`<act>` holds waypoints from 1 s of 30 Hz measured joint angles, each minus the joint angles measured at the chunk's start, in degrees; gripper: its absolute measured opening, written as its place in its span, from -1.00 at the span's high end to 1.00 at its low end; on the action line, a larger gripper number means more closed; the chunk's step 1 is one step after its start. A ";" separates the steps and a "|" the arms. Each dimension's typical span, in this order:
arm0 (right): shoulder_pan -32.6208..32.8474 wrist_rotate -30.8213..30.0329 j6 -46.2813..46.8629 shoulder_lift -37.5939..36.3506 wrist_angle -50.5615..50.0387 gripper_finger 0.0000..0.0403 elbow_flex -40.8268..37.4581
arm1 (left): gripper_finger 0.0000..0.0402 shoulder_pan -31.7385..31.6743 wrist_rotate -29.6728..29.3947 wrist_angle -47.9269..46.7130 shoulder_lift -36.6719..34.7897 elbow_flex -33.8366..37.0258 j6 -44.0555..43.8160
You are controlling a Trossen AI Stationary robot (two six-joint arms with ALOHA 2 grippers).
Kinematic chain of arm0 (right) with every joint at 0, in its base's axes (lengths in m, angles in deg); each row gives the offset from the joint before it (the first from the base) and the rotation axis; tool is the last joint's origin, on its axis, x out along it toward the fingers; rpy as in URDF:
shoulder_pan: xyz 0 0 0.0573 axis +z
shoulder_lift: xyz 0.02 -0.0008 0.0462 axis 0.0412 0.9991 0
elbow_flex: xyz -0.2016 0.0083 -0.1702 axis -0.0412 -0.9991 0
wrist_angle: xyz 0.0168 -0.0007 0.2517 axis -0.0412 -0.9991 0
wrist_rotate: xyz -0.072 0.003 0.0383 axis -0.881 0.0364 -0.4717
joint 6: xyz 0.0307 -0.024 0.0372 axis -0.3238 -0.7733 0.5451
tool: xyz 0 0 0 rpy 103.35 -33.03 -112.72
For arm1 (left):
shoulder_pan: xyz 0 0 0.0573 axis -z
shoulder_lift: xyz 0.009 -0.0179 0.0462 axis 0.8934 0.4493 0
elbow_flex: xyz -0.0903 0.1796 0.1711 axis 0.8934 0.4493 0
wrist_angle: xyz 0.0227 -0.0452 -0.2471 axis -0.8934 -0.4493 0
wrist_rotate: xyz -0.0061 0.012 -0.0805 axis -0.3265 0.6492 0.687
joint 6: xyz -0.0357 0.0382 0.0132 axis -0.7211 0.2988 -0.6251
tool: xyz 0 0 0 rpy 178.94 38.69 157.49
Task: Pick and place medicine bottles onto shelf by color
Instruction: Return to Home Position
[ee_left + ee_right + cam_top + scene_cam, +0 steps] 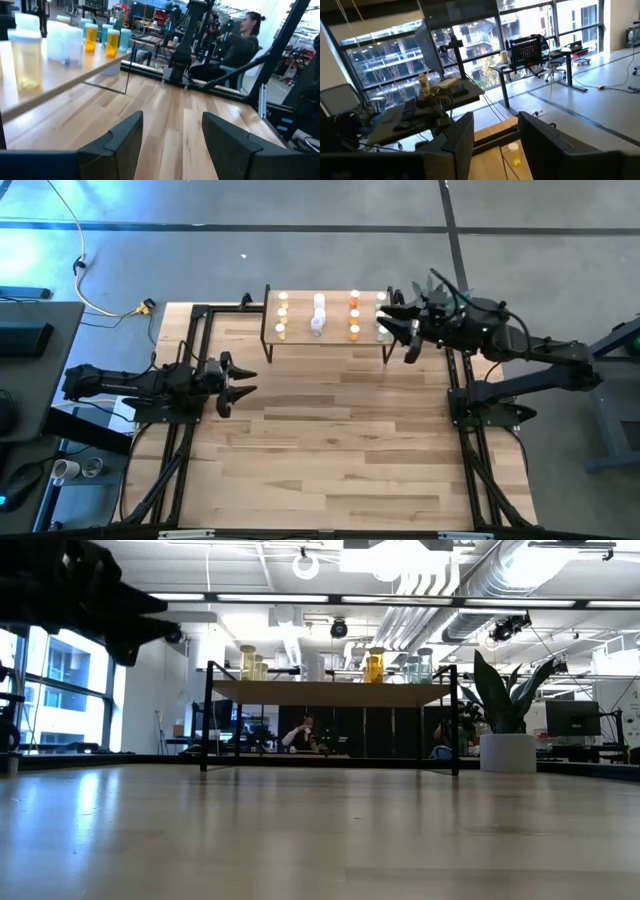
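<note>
Medicine bottles [318, 315] stand on the shelf [300, 322] in colour columns: yellow, white, orange, pale green. Sorting looks complete. Right gripper [400, 330] hovers at the shelf's right end, fingers spread, nothing held — presumably free to retreat. Left gripper [243, 380] waits over the table [340, 440], left side, also spread.

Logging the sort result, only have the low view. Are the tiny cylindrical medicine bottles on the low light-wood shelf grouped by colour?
Observer: Yes. Seen from above, the shelf holds four columns: yellow bottles, white bottles, orange bottles, pale green bottles.
Operator: Right gripper?
Observer: Right gripper is open, empty, at the shelf's right end.
Operator: Left?
Observer: Left gripper is open, empty, above the wooden table's left side, away from the shelf.
</note>
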 joint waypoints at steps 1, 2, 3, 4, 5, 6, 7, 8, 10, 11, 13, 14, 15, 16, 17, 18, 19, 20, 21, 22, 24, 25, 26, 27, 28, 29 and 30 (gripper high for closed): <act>0.00 0.00 -0.02 -0.52 -0.11 0.27 0.00 | 0.03 0.00 0.00 0.52 -0.42 0.96 0.00; 0.00 0.00 -0.24 -1.19 -0.47 0.27 0.00 | 0.03 0.00 0.00 1.48 -0.70 1.99 -0.01; 0.00 0.01 -0.38 -1.97 -0.97 0.27 0.00 | 0.03 0.00 -0.02 2.57 -0.94 3.06 0.00; 0.00 0.02 -0.51 -2.96 -1.89 0.27 0.00 | 0.03 0.00 -0.04 2.48 -1.17 3.77 -0.02; 0.00 0.02 -0.70 -4.16 -3.42 0.27 0.00 | 0.03 -0.03 -0.13 1.76 -1.14 3.76 -0.01; 0.00 0.02 -0.90 -5.47 -5.04 0.27 0.00 | 0.03 -0.09 -0.23 1.68 -1.08 3.67 -0.01; 0.00 0.05 -1.11 -6.96 -7.20 0.27 0.00 | 0.03 -0.21 -0.24 1.49 -1.06 3.62 -0.01; 0.00 0.05 -1.46 -8.50 -9.38 0.27 0.00 | 0.03 -0.36 -0.28 1.32 -1.09 3.62 0.00; 0.00 0.07 -1.51 -11.67 -13.54 0.27 -0.16 | 0.03 -0.77 -0.95 1.04 -1.05 3.60 -0.02; 0.14 0.07 -1.53 -13.24 -14.84 0.27 -0.82 | 0.03 -0.92 -1.33 1.06 -1.04 3.60 -0.05; 0.72 0.04 -1.69 -16.47 -16.49 0.27 -3.45 | 0.03 -1.24 -2.04 1.02 -1.05 3.60 -0.04; 1.15 0.02 -1.70 -18.39 -16.38 0.27 -5.55 | 0.03 -1.40 -2.44 0.95 -1.05 3.60 -0.04; 1.54 0.04 -1.51 -20.27 -16.13 0.27 -7.95 | 0.03 -1.42 -2.77 0.91 -1.05 3.60 -0.04; 1.86 0.07 -1.30 -22.23 -15.53 0.27 -10.70 | 0.03 -1.42 -2.99 0.91 -1.04 3.60 -0.02; 2.13 0.12 -0.63 -24.28 -14.41 0.27 -13.80 | 0.03 -1.42 -3.01 0.91 -1.02 3.60 -0.02; 2.37 0.20 0.00 -26.38 -12.46 0.27 -17.02 | 0.03 -1.40 -2.97 0.86 -1.01 3.60 -0.02; 2.57 0.20 0.83 -28.49 -10.30 0.27 -20.34 | 0.03 -1.40 -2.99 0.86 -1.01 3.60 -0.02; 2.77 0.20 1.53 -30.42 -8.47 0.27 -23.51 | 0.03 -1.40 -2.97 0.86 -1.01 3.60 -0.02; 2.92 0.20 2.52 -32.48 -6.50 0.27 -26.85 | 0.03 -1.40 -2.97 0.86 -1.01 3.60 -0.02; 3.06 0.20 3.51 -34.28 -4.66 0.27 -29.80 | 0.03 -1.40 -2.97 0.85 -1.01 3.60 -0.02; 3.33 0.20 5.29 -37.50 -1.46 0.27 -35.19 | 0.03 -1.40 -2.97 0.86 -1.01 3.60 -0.02; 3.44 0.27 5.93 -38.78 0.17 0.27 -37.64 | 0.03 -1.40 -2.97 0.86 -1.01 3.60 -0.02; 3.56 0.44 6.01 -39.92 1.67 0.27 -39.85 | 0.03 -1.40 -2.97 0.86 -1.01 3.60 -0.02; 3.66 0.54 6.01 -40.97 3.25 0.27 -41.96 | 0.03 -1.40 -2.97 0.86 -1.01 3.60 -0.02; 3.73 0.61 6.01 -41.86 4.33 0.27 -43.76 | 0.03 -1.40 -2.97 0.86 -1.00 3.60 -0.02; 3.78 0.64 6.00 -42.71 5.06 0.27 -45.53 | 0.03 -1.40 -2.97 0.86 -0.98 3.60 -0.02; 3.76 0.63 6.00 -43.44 5.51 0.27 -47.21 | 0.03 -1.40 -2.97 0.86 -0.98 3.60 -0.02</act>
